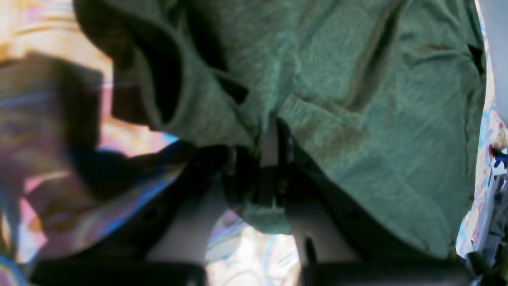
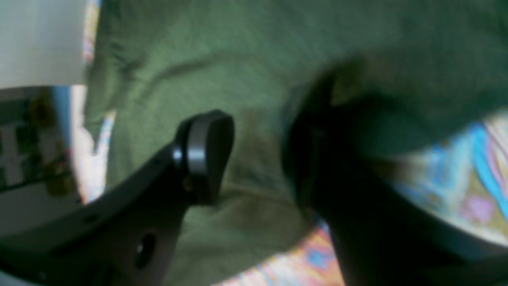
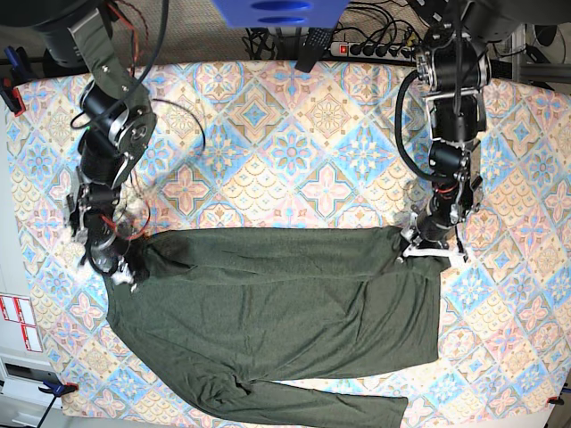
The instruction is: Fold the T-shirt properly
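The dark olive T-shirt (image 3: 277, 312) lies spread across the near half of the table, its folded top edge running left to right and a sleeve trailing toward the front edge. My left gripper (image 3: 417, 241) is at the shirt's top right corner. In the left wrist view the left gripper (image 1: 272, 151) is shut on a bunched fold of the T-shirt (image 1: 377, 119). My right gripper (image 3: 120, 266) is at the top left corner. In the right wrist view the right gripper (image 2: 258, 159) has its jaws apart over the T-shirt (image 2: 238, 59), which lies behind them.
A colourful patterned cloth (image 3: 294, 152) covers the table. A power strip with cables (image 3: 375, 49) lies along the back edge beside a blue object (image 3: 277, 11). Red-and-white labels (image 3: 18, 321) mark the surface left of the table's edge.
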Motion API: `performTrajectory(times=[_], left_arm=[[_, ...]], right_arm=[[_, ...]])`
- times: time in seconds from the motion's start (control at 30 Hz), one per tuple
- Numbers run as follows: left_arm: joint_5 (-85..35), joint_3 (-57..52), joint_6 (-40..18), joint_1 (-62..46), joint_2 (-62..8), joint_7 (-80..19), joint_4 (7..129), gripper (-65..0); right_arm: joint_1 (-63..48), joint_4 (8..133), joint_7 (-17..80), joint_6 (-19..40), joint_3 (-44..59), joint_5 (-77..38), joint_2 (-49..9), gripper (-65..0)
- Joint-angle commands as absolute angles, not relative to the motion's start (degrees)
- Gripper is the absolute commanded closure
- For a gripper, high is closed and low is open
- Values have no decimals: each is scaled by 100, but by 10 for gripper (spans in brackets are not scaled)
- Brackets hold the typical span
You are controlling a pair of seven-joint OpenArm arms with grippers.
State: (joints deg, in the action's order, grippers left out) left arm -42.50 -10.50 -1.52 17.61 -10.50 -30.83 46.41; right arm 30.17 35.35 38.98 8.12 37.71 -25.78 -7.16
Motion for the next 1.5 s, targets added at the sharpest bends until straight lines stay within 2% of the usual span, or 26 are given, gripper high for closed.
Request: performTrajectory(times=[0.0, 0.47, 0.73, 1.33, 1.47], left_arm=[[-4154, -1059, -22, 1851, -1095, -3160, 4690, 0], [-4154, -1059, -22, 1851, -1095, -3160, 4699, 0], [-4154, -1059, -22, 1851, -1095, -3160, 4699, 0], [-4180, -1059, -22, 1780, -1103, -3160, 4699, 0], [-4180, -1059, -22, 1771, -1103, -3160, 4699, 0]], right_arm=[[3152, 3574, 3767, 857, 3758, -2633, -813, -281], [3125, 3415, 3697, 857, 3767, -2624, -971, -281], [2782, 4127, 3705, 857, 3767, -2633, -1095, -281], [2782, 3820, 3653, 857, 3776, -2624, -1253, -282], [2774, 3820, 3644, 857, 3802, -2264, -1244, -282]])
